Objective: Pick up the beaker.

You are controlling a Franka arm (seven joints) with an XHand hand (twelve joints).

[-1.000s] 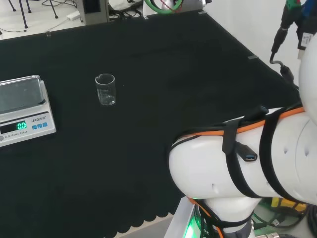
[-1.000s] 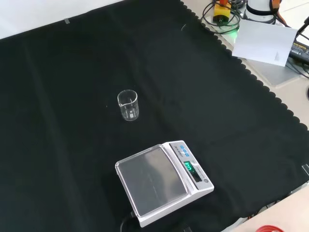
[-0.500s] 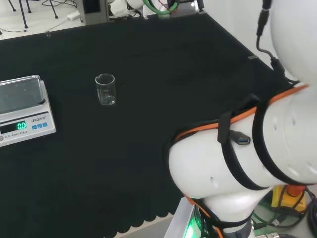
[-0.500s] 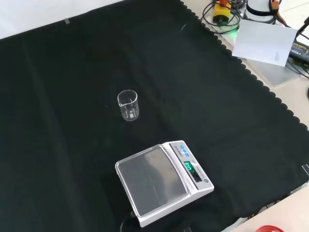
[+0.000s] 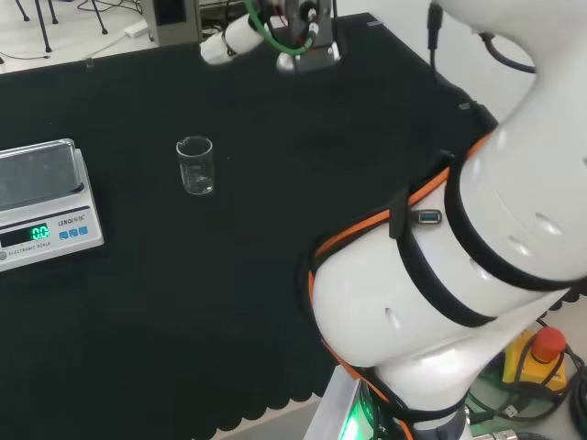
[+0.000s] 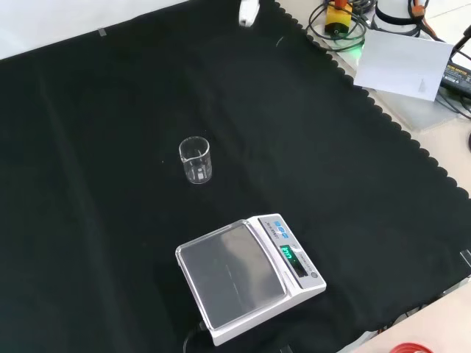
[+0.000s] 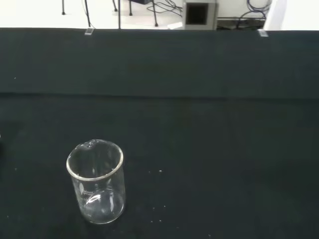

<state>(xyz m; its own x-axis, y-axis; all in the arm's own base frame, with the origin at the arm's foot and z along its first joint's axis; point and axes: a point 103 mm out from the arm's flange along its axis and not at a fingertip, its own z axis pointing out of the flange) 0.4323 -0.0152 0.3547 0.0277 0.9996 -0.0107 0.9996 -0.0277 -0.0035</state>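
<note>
**Beaker stands alone on the black cloth**

Black cloth with a scalloped edge covers the worktop (image 6: 353,169); beyond its far edge in the wrist view lie pale floor, chair legs and cables. A white digital scale (image 6: 246,279) with a steel pan and green display sits at about five o'clock from the beaker (image 6: 195,159) in the front view. The beaker is small, clear, empty glass, upright, with a pouring lip, untouched. A white part of the hand (image 5: 229,38) shows near the head view's top, at about one o'clock from the beaker and well apart from it; whether its fingers are spread or curled I cannot tell.
</note>
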